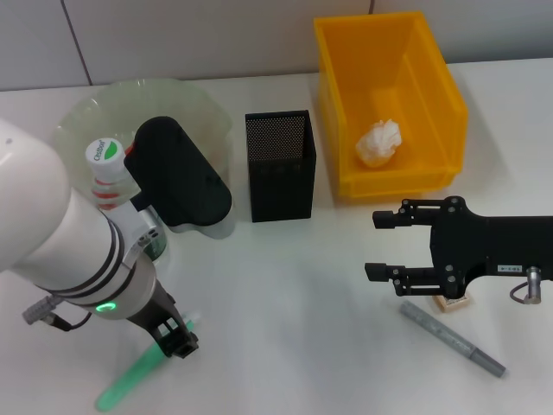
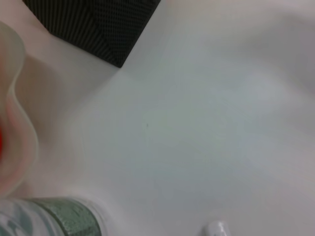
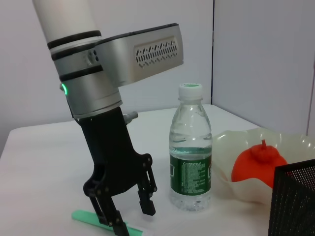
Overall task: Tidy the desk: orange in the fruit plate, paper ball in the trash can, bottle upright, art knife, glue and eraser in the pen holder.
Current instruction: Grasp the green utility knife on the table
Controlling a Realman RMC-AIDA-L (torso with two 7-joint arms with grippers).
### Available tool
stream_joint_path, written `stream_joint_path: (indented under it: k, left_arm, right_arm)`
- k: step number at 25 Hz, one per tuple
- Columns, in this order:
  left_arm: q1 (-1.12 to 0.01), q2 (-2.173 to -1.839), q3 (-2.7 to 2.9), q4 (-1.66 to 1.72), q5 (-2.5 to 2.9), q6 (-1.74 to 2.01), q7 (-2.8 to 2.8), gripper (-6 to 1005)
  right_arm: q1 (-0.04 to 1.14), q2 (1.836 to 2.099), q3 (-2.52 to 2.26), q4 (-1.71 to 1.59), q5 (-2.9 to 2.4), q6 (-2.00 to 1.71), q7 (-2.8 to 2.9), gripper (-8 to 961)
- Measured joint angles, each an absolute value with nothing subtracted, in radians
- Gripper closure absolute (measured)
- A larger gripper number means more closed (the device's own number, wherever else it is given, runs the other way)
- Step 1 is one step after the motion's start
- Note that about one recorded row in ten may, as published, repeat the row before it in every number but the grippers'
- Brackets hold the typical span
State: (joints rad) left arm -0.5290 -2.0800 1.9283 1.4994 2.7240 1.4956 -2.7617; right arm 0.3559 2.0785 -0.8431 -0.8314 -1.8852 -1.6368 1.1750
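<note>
On bottle (image 1: pixel 105 169) cap (image 1: pixel 103 150): "Cestbon".

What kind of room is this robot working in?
Probably a lab or office, set up like a desk. On a white table stand a black mesh pen holder and a yellow bin with a paper ball inside, and plain partition walls stand behind.

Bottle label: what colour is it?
Green with white print, on the upright bottle; clearest in the right wrist view.
</note>
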Motion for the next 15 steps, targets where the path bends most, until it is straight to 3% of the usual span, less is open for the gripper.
stream_joint_path:
  k: [15]
  left_arm:
    - [-0.563, -2.080, 1.945, 1.451, 2.717, 1.486, -2.777, 479]
  right_arm:
    - [0.356, 2.078, -0.839, -0.830, -1.887, -1.635, 1.174, 263]
